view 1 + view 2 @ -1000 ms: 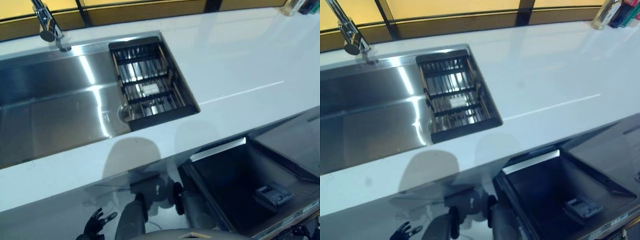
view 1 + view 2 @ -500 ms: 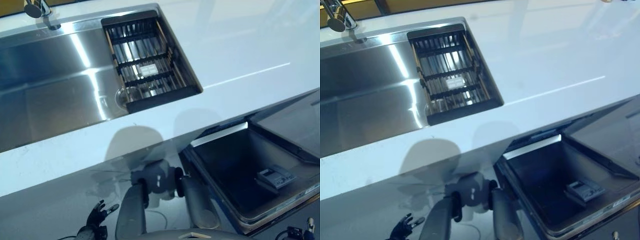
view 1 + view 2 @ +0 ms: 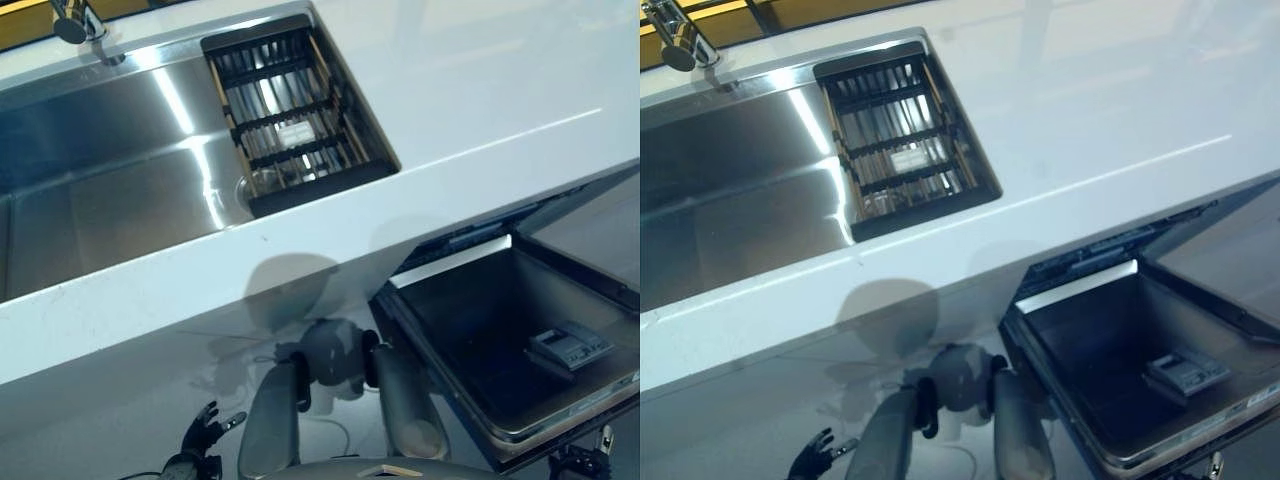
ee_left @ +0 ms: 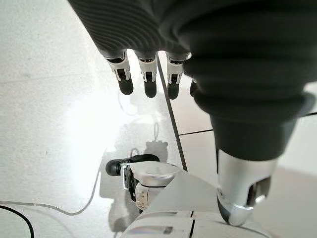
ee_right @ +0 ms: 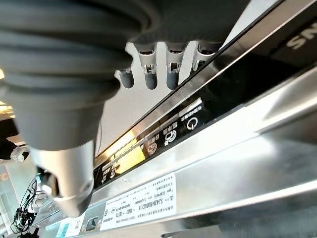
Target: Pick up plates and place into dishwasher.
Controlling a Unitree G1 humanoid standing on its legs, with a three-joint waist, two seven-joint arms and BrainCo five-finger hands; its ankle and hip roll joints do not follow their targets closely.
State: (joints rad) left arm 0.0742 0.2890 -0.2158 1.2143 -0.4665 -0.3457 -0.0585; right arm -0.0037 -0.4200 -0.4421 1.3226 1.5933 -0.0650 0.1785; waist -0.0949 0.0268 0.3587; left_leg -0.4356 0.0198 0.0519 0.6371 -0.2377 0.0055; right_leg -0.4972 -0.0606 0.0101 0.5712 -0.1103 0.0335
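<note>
A white desk [image 3: 480,90] runs across the room with a steel sink [image 3: 100,200] sunk into it. At the sink's right end sits a dark slatted rack [image 3: 290,120], and a tap [image 3: 75,20] stands at the far edge. I can see no plates on the desk, in the sink or in either hand, so I cannot tell where they are.

Below the desk's front edge, on the robot's right, the dishwasher [image 3: 500,330] stands with its door [image 3: 1170,400] let down flat, the steel inner face turned up. A small dark dispenser block [image 3: 568,347] sits on that inner face.

The left hand [image 3: 205,435] hangs low, well under the desk and close above the pale tiled floor [image 4: 44,89]. Its fingers [image 4: 148,82] are straight and spread, holding nothing. The right hand [image 5: 148,69] is down by the door's outer edge, just beside a dark strip of control buttons [image 5: 163,136] and a white label [image 5: 141,203] on the steel rim. Its fingers are straight and spread, clear of the door, with nothing between them and the thumb [image 5: 67,183].
</note>
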